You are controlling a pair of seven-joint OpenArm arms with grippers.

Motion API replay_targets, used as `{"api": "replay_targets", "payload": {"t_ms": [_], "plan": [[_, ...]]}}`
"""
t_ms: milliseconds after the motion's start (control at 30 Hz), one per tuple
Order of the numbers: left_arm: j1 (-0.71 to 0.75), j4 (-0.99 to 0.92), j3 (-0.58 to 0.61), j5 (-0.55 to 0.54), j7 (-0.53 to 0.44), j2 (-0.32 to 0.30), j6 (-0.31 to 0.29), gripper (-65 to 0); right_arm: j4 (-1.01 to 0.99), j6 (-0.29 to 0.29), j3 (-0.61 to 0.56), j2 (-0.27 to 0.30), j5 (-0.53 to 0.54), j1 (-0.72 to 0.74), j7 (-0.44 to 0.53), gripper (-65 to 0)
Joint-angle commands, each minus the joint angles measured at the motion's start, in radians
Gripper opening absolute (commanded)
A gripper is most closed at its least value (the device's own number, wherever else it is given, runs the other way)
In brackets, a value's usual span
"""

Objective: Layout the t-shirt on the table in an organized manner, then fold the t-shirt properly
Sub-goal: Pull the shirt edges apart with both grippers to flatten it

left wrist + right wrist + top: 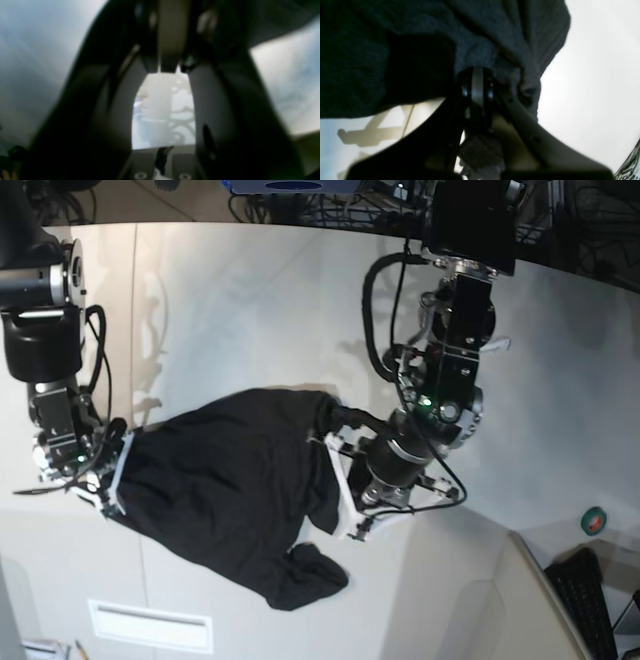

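Clearly the work sits in its first half: the t-shirt (235, 490) lies on the bench between the two arms, and no fold is made yet.

At the left of the base view, the right pincer (110, 470) is clenched on one edge of the black cloth, low beside the bench (250, 310). Its wrist view confirms this, with fabric bunched tight against the closed tips and more of it hanging below them.

Across the middle, the t-shirt lies stretched over the bench as a broad dark band, fairly flat on top but still rumpled. One part, probably a sleeve, trails off in a crumpled lump toward the lower edge.

At the right end of the cloth, the left pincer (335, 445) is clenched too but hovers well above the bench near the opposite edge of the garment. I judge it is gripping nothing, as its own wrist view shows bare bench between the fingers.

Left to do, in my judgement: smoothing the body flat, straightening the bunched part, then all of the folding.
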Motion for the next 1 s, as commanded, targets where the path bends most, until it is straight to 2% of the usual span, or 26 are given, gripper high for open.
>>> {"api": "replay_targets", "payload": {"t_ms": [0,200,333,467,533,633,833,967], "plan": [[-0.006,0.016,-0.003,0.01,-0.018,-0.003,0.013,-65.0,0.012,-0.005,0.005,0.018,-0.002,0.031,0.008,-65.0],[0.004,0.018,-0.006,0.004,-0.025,-0.003,0.013,-65.0,0.017,-0.005,0.007,0.03,-0.002,0.033,0.006,-65.0],[0.023,0.018,-0.007,0.002,-0.144,-0.003,0.013,-65.0,0.111,-0.005,0.008,0.032,-0.002,0.01,0.006,-65.0],[0.037,0.003,-0.004,0.002,-0.177,-0.003,0.013,-65.0,0.161,-0.005,0.005,0.033,-0.002,-0.002,0.012,-65.0],[0.038,-0.031,-0.009,0.002,-0.233,0.012,0.014,-65.0,0.186,-0.005,0.008,0.033,-0.002,-0.002,0.012,-65.0],[0.053,-0.091,-0.064,0.002,-0.311,0.026,0.014,-65.0,0.253,-0.005,0.008,0.049,-0.002,-0.019,0.008,-65.0],[0.04,-0.205,-0.159,0.002,-0.317,0.057,0.014,-65.0,0.352,-0.005,0.011,0.044,0.001,-0.045,0.002,-65.0],[0.021,-0.234,-0.159,0.002,-0.317,0.055,0.014,-65.0,0.394,-0.005,0.011,0.015,0.002,-0.047,-0.051,-65.0]]}}
